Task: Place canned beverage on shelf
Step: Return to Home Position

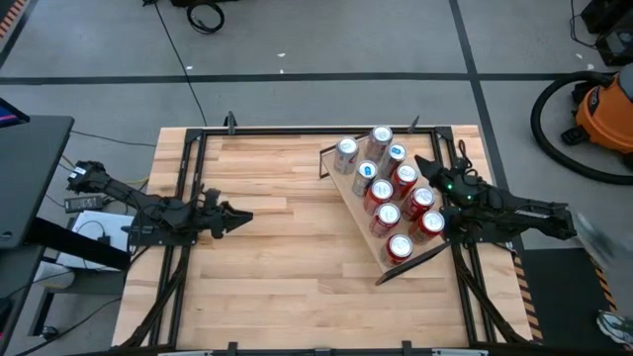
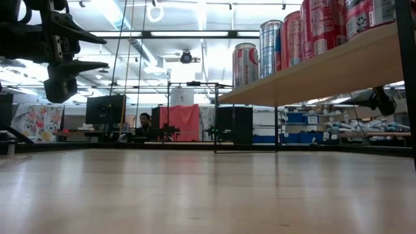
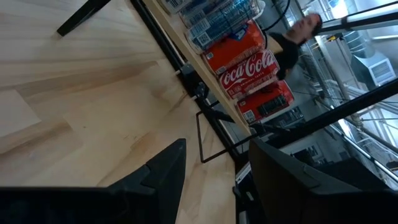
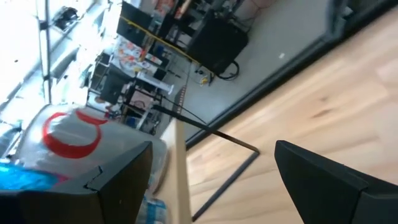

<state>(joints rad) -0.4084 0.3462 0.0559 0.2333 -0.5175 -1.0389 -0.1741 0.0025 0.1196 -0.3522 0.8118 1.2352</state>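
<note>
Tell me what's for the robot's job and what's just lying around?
For the job: shelf, red cans, silver cans on it, left end effector over the table, right end effector beside the shelf, both open.
Just lying about: orange vacuum, black cable.

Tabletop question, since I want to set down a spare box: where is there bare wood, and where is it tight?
The tabletop is bare in a wide patch between the left gripper and the shelf, down to the high view's lower edge. It is crowded on the shelf, packed with soda cans, and beside it where the right gripper hangs.
</note>
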